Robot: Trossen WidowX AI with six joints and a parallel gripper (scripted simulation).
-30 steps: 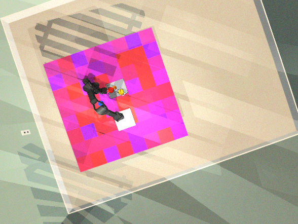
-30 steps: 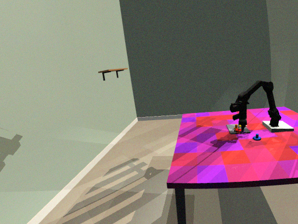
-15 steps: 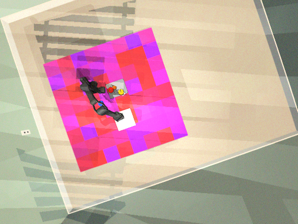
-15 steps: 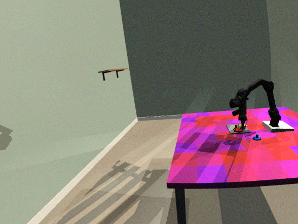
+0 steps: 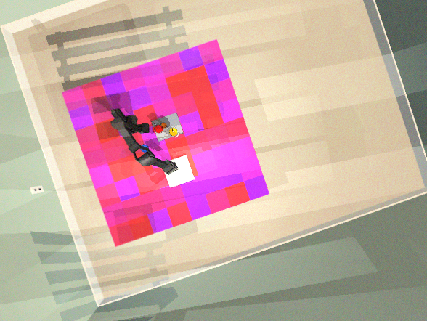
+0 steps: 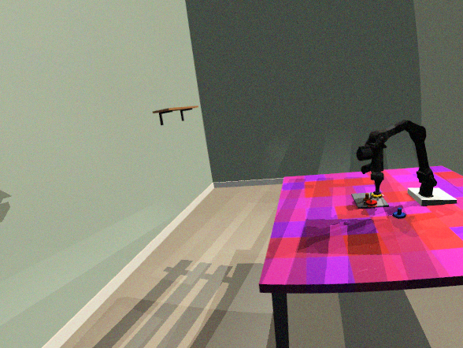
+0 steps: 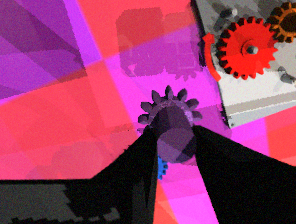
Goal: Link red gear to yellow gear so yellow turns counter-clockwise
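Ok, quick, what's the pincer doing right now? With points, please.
Pincer [image 5: 149,128] [image 6: 377,193] [image 7: 174,134]: closed on the knob of a purple gear [image 7: 169,102], lifted clear of the table, beside the grey board [image 5: 178,121] [image 6: 356,200] [image 7: 245,107] in the wrist view.

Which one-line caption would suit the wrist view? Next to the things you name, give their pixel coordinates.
Gripper [image 7: 174,134] closed on a purple gear [image 7: 170,111], the red gear [image 7: 246,47] on the board [image 7: 250,102] beyond.

So the arm [image 5: 128,137] [image 6: 421,151] is pretty much black all over, with chunky blocky joints and slimmer links between them. There's a stubby dark cylinder near the wrist, and the gripper [image 6: 378,189] [image 7: 174,134] has plain black fingers, kinda wedge-shaped up close.
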